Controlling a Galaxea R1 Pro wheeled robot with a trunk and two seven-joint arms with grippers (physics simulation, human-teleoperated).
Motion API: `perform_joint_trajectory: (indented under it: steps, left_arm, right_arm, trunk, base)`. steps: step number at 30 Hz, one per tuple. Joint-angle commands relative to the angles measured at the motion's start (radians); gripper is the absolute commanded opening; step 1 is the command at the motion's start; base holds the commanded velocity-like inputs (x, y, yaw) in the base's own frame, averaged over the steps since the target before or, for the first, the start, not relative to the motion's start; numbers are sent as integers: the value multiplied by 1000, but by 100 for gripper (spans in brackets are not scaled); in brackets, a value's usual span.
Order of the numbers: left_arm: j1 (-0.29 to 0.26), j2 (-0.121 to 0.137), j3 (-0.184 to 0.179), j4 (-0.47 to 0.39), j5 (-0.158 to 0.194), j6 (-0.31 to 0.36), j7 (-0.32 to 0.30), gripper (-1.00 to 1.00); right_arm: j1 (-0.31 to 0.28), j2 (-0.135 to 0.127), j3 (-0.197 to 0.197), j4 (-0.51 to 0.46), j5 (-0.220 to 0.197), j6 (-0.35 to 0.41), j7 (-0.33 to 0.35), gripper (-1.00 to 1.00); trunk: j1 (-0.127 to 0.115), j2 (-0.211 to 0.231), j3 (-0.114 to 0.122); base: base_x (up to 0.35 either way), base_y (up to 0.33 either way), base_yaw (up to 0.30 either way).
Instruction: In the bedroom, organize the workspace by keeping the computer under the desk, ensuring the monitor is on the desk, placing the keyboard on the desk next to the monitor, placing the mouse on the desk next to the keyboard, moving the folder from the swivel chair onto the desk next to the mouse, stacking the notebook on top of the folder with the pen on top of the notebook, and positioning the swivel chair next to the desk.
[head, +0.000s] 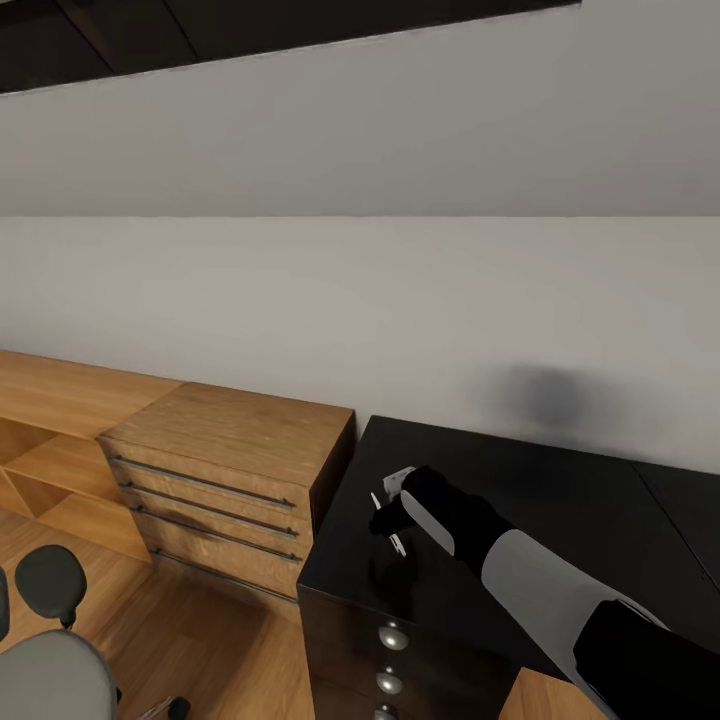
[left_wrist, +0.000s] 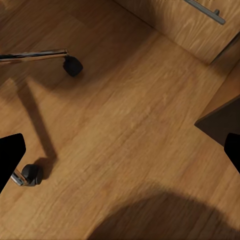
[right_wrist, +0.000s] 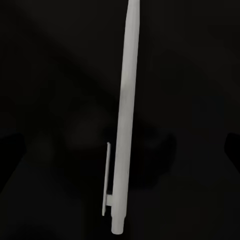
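A plain grey wall (head: 360, 300) fills the upper frame of the head view. Lower right lies the black desk (head: 560, 520); lower left stand the wooden drawer unit (head: 220, 470) and, at the corner, the swivel chair (head: 50, 670). The right gripper (head: 392, 520) hangs over the desk's left end, fingers spread apart, above the white pen (right_wrist: 124, 125) lying on the top. The left gripper (left_wrist: 120, 150), over the wood floor (left_wrist: 125, 125), is parted too.
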Motion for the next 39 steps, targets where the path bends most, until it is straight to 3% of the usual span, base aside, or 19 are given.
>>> perform_joint_trajectory:
  steps: [1,9,25,39]
  left_arm:
    - [-1,0,3,0,0,-3,-1,100]
    - [-1,1,4,-1,0,-3,-1,100]
    - [-1,1,4,-2,0,-3,1,100]
    - [0,19,4,-6,2,-4,-3,100]
  right_arm:
    - [-1,-1,4,-1,-10,2,-9,100]
    - [-1,0,4,-1,-10,1,-9,100]
    - [-1,0,4,-1,-10,1,-9,100]
    - [-1,0,4,-1,-10,3,-9,100]
  trunk:
    - [0,-1,-1]
    - [23,-43,-20]
    - [23,-43,-20]
    - [23,-43,-20]
  base:
    - [0,0,0]
    - [0,0,0]
    - [0,0,0]
    - [0,0,0]
